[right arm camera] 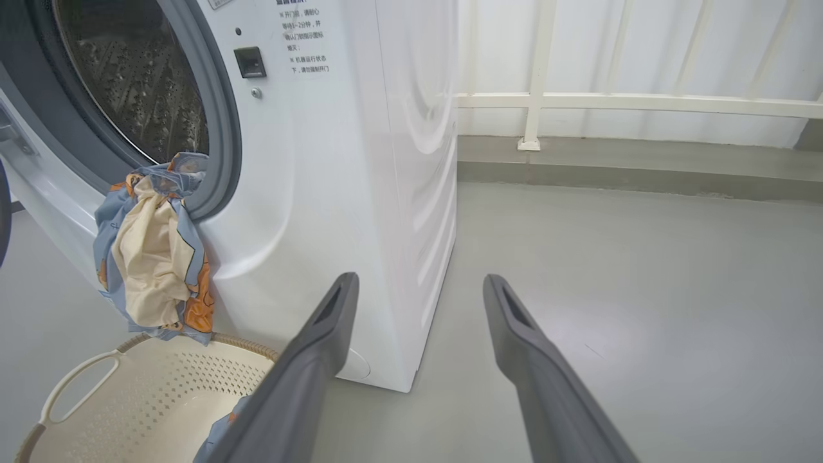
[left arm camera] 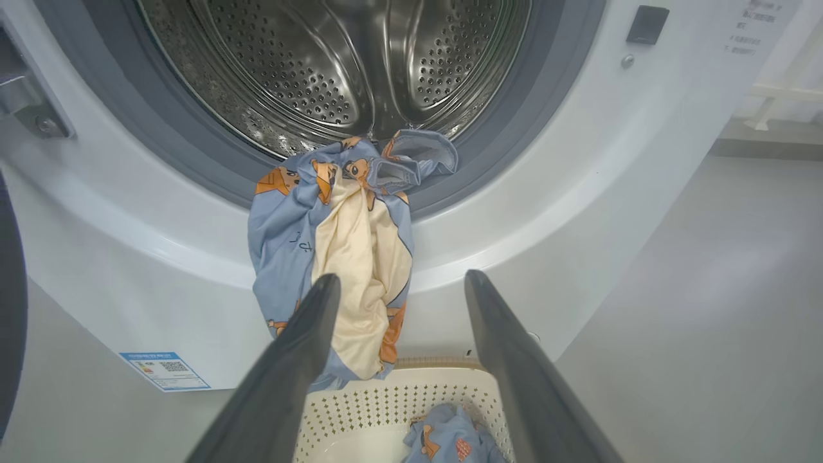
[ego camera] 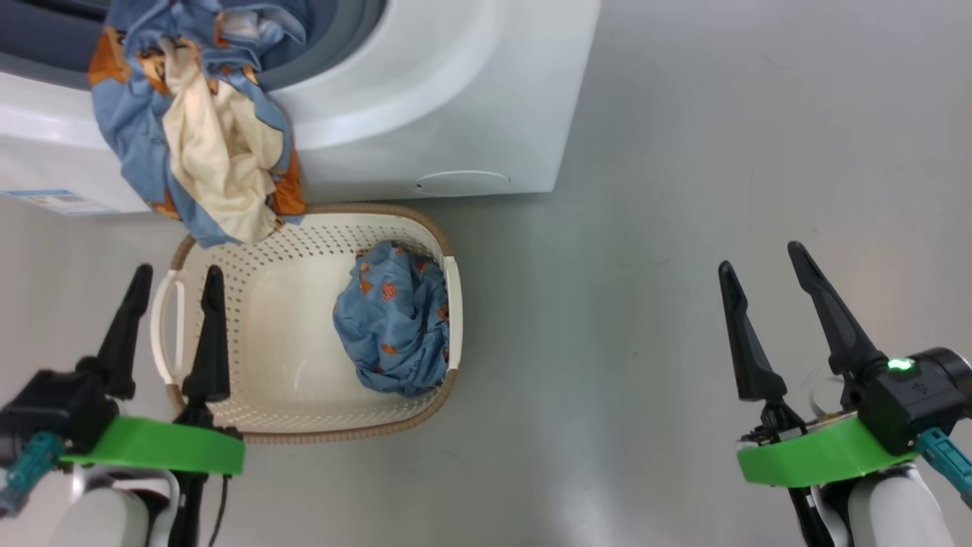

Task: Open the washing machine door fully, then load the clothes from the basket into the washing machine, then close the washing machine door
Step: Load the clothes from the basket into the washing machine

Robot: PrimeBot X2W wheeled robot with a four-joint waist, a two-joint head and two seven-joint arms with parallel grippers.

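The white washing machine (ego camera: 425, 99) stands with its steel drum (left arm camera: 334, 64) exposed; a dark sliver of the door (left arm camera: 9, 308) shows at the left edge of the left wrist view. One blue-and-cream piece of the clothes (ego camera: 201, 144) hangs out over the grey gasket (left arm camera: 501, 148) and down the machine's front (left arm camera: 334, 257). A second blue bundle (ego camera: 395, 323) lies in the right half of the cream basket (ego camera: 273, 357) on the floor below. My left gripper (ego camera: 176, 279) is open over the basket's left handle. My right gripper (ego camera: 759, 258) is open above bare floor, far right of the basket.
A blue label sticker (left arm camera: 164, 371) and the round filter cover (ego camera: 462, 182) sit low on the machine's front. Grey floor (ego camera: 683, 190) stretches to the right. A white railing (right arm camera: 617, 103) and a low kerb run along the back wall.
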